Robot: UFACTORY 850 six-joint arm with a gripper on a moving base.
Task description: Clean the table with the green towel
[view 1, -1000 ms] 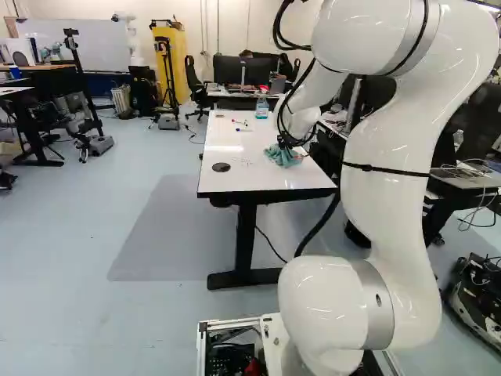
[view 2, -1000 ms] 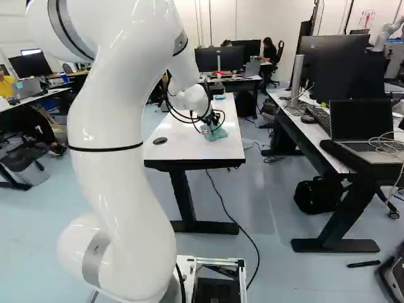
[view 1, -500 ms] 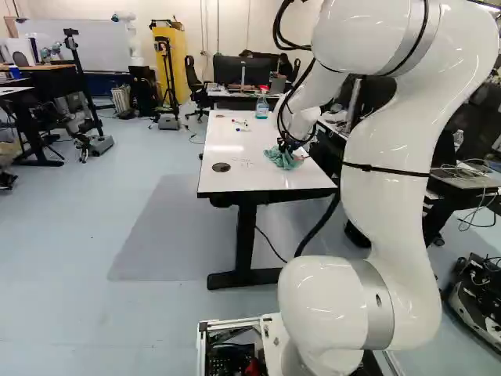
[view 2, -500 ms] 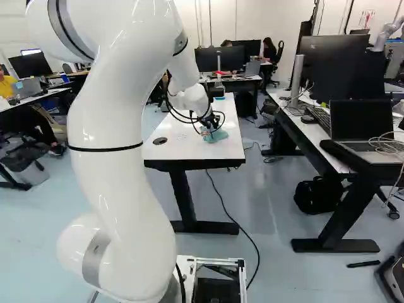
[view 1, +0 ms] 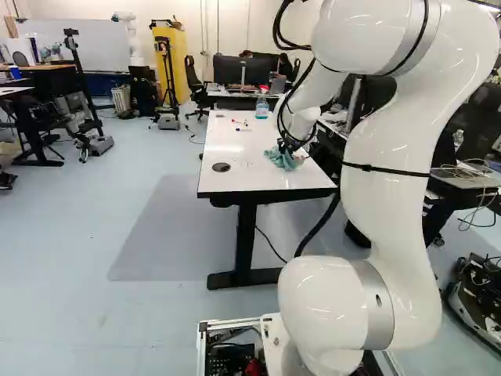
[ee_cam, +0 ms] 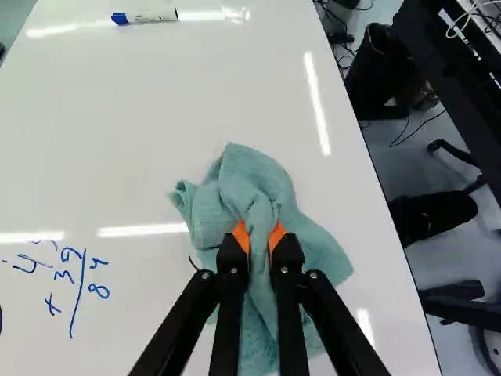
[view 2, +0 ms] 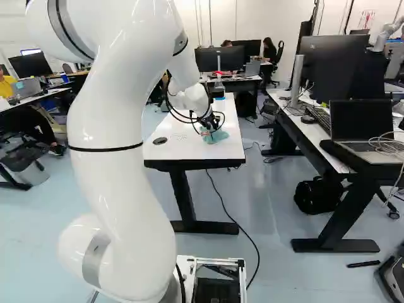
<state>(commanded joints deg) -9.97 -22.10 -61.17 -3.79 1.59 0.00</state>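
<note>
Slightly nearer now than a second ago: our gripper (ee_cam: pixel 261 237) has drawn the green towel (ee_cam: pixel 249 178) a little toward the table's near end, with the arm (view 1: pixel 389 211) moving along with it. The base hasn't moved. From the last half second to now we make out hardly any shift, so we seem to be in a short, slow stroke, early in the cleaning.

Both fingers pinch a raised fold of cloth between their orange pads, closed down to a narrow gap. The towel lies on the right side of the table (ee_cam: pixel 117 149), near its right edge. To its left, the blue handwriting (ee_cam: pixel 77 283) remains, so that patch is unwiped. We judge that the next strokes should go left over it, with the cloth pressed flat; a bunched towel might skip some of the ink or slip from the pinch.

The cloth looks soft and finely napped, a dull blue-green, gathered into a thick ridge at the grip and spreading into rumpled, uneven lobes. The tabletop is hard, white and glossy, streaked with reflected light, so cloth should glide easily. Further off lies the slim, cylindrical blue-capped marker (ee_cam: pixel 146 16); at the far end stands a clear bottle (view 1: pixel 261 108) with bluish contents.
</note>
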